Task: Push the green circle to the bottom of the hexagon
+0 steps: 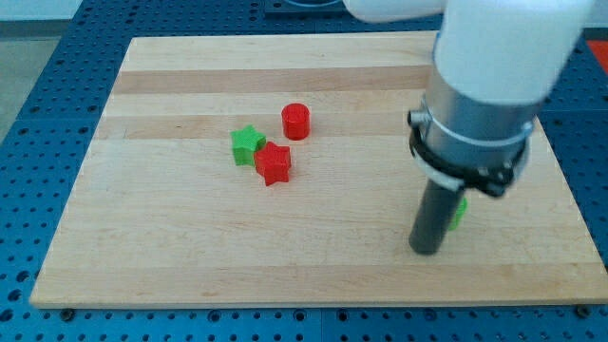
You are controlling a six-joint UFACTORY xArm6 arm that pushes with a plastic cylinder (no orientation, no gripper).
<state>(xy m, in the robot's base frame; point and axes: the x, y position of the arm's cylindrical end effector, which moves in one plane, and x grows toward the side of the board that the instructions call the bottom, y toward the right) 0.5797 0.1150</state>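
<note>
1. While my tip (427, 249) rested on the bench (171, 247) at the lower right of the frame, a green block (460, 211), likely the green circle, peeked out just beside the rod, mostly hidden
2. No pincer existed on this rig, so no state could be told
3. No hexagon showed clearly; a red cylinder (296, 122), a green star (247, 144) and a red star (274, 163) sat left of centre, the two stars touching
4. The step in hand seemed to be contact with the green block; the next move probably called for a push leftward
5. Open board lay between tip and cluster; the right edge sat near
</note>
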